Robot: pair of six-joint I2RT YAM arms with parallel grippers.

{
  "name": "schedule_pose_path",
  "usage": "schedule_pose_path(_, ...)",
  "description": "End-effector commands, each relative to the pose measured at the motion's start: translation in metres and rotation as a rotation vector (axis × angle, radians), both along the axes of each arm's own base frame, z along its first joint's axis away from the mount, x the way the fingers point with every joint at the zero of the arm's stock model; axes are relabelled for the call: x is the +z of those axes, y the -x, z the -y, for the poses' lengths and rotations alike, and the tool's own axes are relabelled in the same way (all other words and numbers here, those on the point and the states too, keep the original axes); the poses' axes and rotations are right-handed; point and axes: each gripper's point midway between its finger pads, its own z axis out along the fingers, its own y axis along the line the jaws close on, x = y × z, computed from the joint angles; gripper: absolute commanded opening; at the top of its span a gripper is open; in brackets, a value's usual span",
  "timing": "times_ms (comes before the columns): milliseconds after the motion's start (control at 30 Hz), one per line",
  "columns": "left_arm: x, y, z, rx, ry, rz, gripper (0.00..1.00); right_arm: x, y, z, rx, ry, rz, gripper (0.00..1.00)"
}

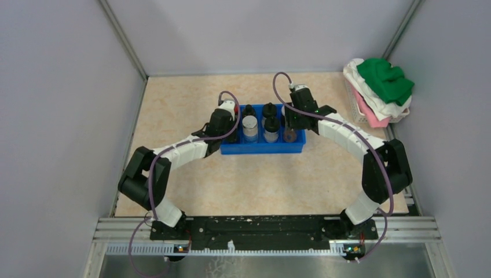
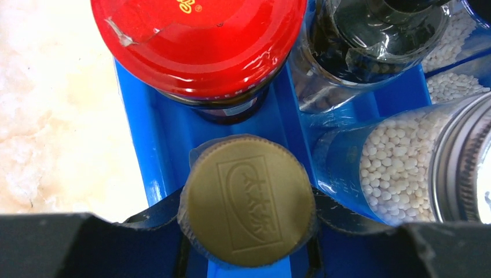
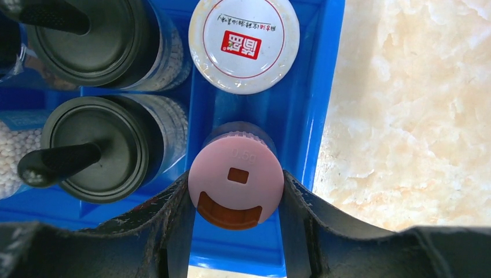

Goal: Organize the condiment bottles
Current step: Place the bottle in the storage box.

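Nearest in the left wrist view, the left gripper (image 2: 249, 196) straddles the gold-capped bottle (image 2: 249, 204) at the left end of the blue tray (image 1: 260, 149). The cap hides the pads, so I cannot tell whether they bite. The right gripper (image 3: 236, 180) is pinched on the pink-capped bottle (image 3: 236, 174) at the tray's right end, both fingers against the cap's rim. Both bottles look small, rigid and probably light. The gold cap's film wrap may be slick, so a hold on the body below seems safer. Farther back stand the red-lidded jar (image 2: 197, 40) and white-lidded jar (image 3: 244, 43). The black-spouted bottles (image 3: 95, 150) crowd the middle, so any lift should go straight up.
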Motion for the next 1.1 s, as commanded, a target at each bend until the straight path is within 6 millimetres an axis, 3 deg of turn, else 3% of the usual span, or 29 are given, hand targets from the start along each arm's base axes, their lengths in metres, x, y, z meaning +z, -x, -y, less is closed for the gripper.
schedule_pose_path(0, 0.024, -0.022, 0.009, 0.017, 0.047, 0.112, 0.01, -0.004, -0.010, -0.006, -0.005, -0.024, 0.017, 0.00)
schedule_pose_path(500, 0.010, -0.029, 0.004, 0.058, 0.017, 0.096, 0.01, -0.025, -0.006, -0.007, 0.003, -0.021, -0.028, 0.00)
schedule_pose_path(767, 0.007, -0.026, 0.004, 0.059, 0.017, 0.082, 0.09, -0.027, -0.003, -0.007, 0.005, -0.024, -0.033, 0.00)
schedule_pose_path(900, 0.003, -0.025, 0.003, 0.063, 0.012, 0.069, 0.28, -0.028, -0.002, -0.007, 0.004, -0.026, -0.035, 0.00)
schedule_pose_path(1067, 0.003, -0.023, 0.004, 0.058, 0.015, 0.059, 0.45, -0.028, -0.002, -0.007, 0.002, -0.029, -0.038, 0.00)
